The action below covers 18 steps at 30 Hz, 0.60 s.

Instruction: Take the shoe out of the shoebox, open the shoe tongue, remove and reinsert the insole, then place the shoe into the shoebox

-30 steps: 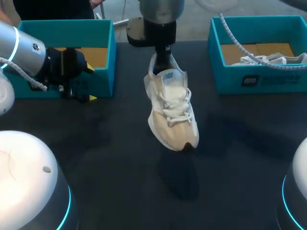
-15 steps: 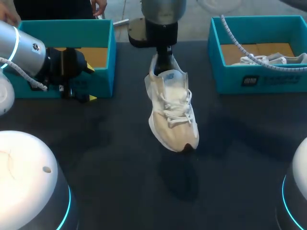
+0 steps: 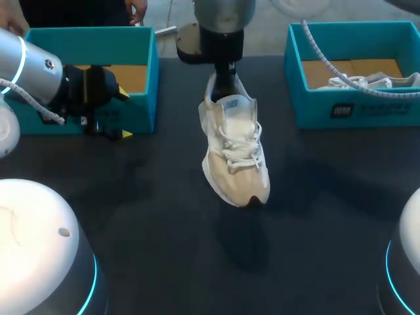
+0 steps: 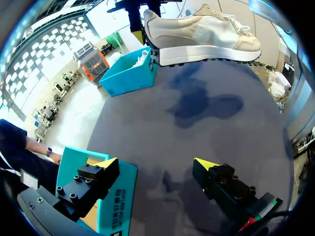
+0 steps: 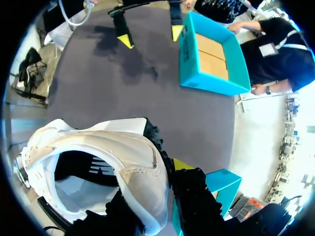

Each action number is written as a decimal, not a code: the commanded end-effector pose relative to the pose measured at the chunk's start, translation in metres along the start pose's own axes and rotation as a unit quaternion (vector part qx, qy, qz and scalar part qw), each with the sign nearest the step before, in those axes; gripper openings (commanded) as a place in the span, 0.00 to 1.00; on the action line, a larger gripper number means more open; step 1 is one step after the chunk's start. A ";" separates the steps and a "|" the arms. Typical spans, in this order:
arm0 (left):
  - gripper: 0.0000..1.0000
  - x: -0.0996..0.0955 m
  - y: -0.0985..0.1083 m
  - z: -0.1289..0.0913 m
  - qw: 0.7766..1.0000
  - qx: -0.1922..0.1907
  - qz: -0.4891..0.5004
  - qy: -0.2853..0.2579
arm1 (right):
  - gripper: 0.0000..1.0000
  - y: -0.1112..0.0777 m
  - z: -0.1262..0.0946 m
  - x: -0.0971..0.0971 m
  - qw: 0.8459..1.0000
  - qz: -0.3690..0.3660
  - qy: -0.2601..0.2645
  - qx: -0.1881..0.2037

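Note:
A white and beige shoe (image 3: pixel 234 147) hangs above the middle of the table, toe down toward me and casting a shadow on the dark top. My right gripper (image 3: pixel 223 82) is shut on its heel. In the right wrist view one yellow-tipped finger (image 5: pixel 182 164) lies outside the heel collar (image 5: pixel 147 172) and the other is hidden inside the shoe. My left gripper (image 3: pixel 125 115) stands open and empty in front of the left teal shoebox (image 3: pixel 98 39). From the left wrist, the gripper (image 4: pixel 156 164) faces the shoe (image 4: pixel 202 32), which is far ahead.
The left shoebox shows a bare brown cardboard floor (image 5: pixel 209 56). A second teal shoebox (image 3: pixel 354 108) at the back right holds another white shoe (image 3: pixel 374 82). My arms' round bases (image 3: pixel 39 249) fill the near corners.
The right arm and the shoe have shifted only very slightly. The left arm has not moved.

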<state>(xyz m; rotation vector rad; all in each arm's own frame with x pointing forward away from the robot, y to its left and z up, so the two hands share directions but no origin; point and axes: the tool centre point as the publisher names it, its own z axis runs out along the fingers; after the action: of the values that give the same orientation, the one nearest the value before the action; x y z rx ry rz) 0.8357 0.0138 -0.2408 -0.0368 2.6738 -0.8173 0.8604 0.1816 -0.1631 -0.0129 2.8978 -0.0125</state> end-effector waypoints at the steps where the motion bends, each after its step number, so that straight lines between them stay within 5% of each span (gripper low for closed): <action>1: 1.00 0.000 0.000 0.000 1.000 -0.002 0.000 0.000 | 0.00 -0.018 0.003 -0.005 1.000 -0.006 -0.006 -0.017; 7: 1.00 0.000 0.000 0.000 1.000 -0.002 0.000 0.000 | 0.00 -0.048 0.005 -0.021 1.000 -0.024 -0.007 -0.013; 18: 1.00 0.000 0.000 0.000 1.000 -0.002 0.000 0.000 | 0.00 -0.131 0.006 -0.062 0.999 -0.025 0.020 -0.001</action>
<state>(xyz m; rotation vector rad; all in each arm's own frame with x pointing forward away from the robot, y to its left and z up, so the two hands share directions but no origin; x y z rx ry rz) 0.8357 0.0138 -0.2408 -0.0367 2.6738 -0.8173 0.9148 0.0750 -0.1572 -0.0731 2.9202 -0.0965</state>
